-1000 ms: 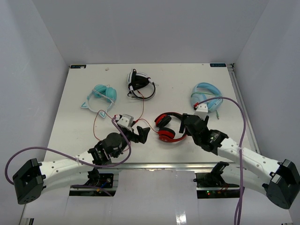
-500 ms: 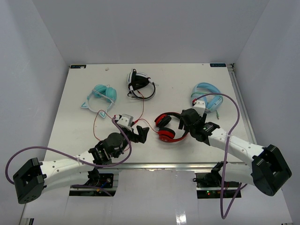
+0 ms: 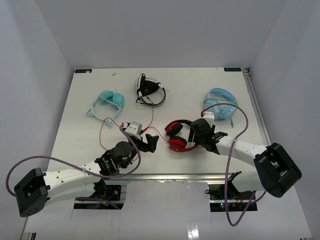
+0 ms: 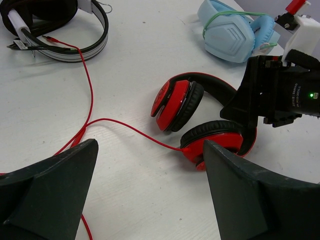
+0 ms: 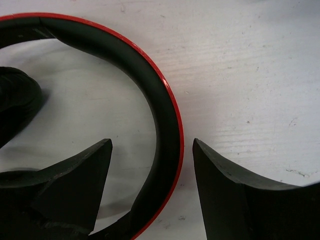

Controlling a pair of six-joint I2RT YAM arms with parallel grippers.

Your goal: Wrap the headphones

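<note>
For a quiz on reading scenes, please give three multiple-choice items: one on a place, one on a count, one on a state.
1. The right gripper's fingers stand: A) either side of the red headphones' headband; B) around the cable; C) on an ear pad.
2. Headphone pairs on the table: A) two; B) three; C) four.
3. The left gripper is: A) shut on the cable; B) open; C) out of view.
Key: 1A, the headband runs between them; 2C, the top view shows four; 3B, its fingers stand wide apart.

Top view looks down from behind; both wrist views sit close, sharing the headphones (image 4: 167, 102).
</note>
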